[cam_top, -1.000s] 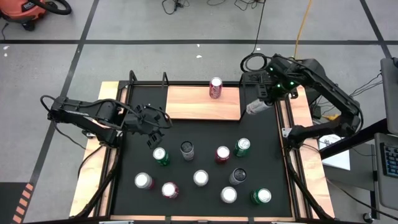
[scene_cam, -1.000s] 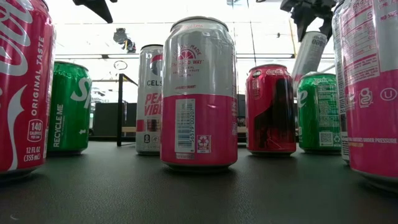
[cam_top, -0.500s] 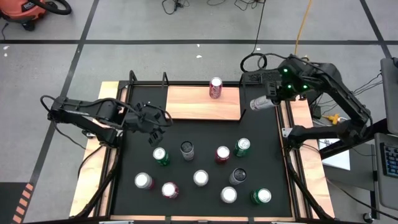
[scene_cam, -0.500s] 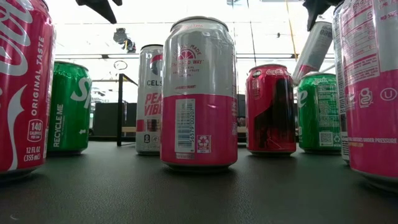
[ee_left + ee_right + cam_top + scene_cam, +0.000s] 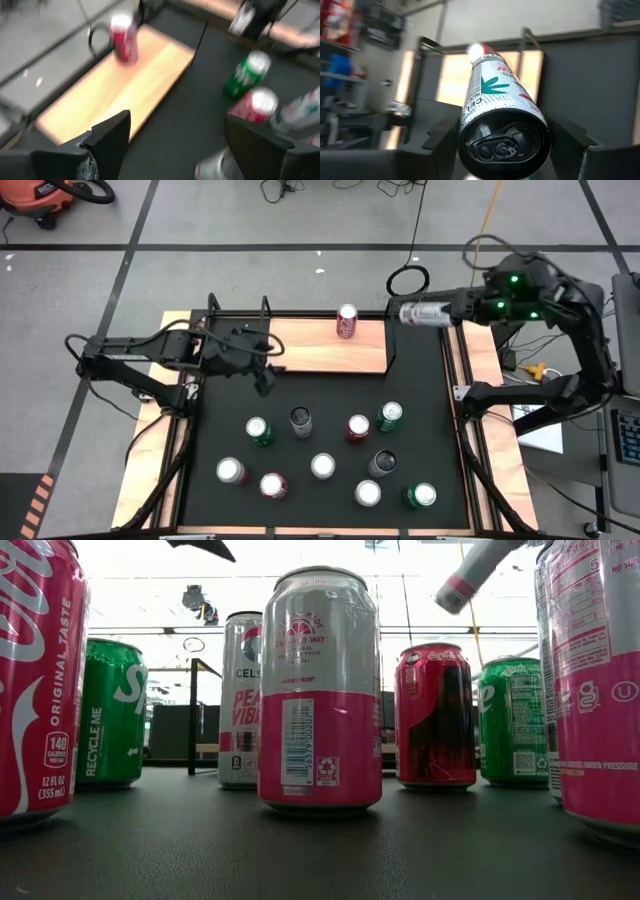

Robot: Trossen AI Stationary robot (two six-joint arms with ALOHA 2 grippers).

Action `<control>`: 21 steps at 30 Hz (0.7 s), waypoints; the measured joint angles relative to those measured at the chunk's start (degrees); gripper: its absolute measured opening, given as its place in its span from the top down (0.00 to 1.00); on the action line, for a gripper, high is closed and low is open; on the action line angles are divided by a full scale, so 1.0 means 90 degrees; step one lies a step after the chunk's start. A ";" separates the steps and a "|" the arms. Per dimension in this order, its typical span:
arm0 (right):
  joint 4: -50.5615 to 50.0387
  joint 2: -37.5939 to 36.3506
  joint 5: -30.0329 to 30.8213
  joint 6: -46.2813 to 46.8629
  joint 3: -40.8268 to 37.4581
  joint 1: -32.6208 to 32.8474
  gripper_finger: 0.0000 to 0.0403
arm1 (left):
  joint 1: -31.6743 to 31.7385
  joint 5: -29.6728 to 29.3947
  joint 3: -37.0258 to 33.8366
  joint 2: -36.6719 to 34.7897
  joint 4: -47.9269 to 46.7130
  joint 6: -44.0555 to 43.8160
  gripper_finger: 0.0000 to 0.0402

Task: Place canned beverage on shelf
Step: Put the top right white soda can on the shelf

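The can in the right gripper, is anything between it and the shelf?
Nothing. The right gripper holds the white can lying sideways just off the shelf's right end, and a red can already stands near that end. The board's left part looks bare.

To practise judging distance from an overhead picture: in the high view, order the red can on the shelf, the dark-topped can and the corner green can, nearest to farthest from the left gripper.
From the left gripper:
1. Dark-topped can, just below it on the mat.
2. Red can, on the shelf, upper right.
3. Corner green can, lower right of the mat.
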 joint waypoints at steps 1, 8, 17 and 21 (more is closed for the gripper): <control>0.0113 0.0000 -0.0017 -0.0011 0.0056 0.0001 0.46 | 0.0037 -0.0007 0.0000 0.0000 0.0297 0.0170 0.21; 0.1297 0.0070 -0.0507 -0.0389 0.0112 0.0210 0.46 | 0.0219 -0.0194 0.0005 0.0082 0.2388 0.0849 0.21; 0.1847 0.0562 -0.1171 -0.1835 0.0112 0.0767 0.46 | 0.0428 0.0072 0.0005 0.0533 0.3942 0.0339 0.21; 0.1974 0.0736 -0.1186 -0.2389 0.0112 0.0983 0.46 | 0.0476 0.0106 0.0007 0.0611 0.4196 -0.0014 0.21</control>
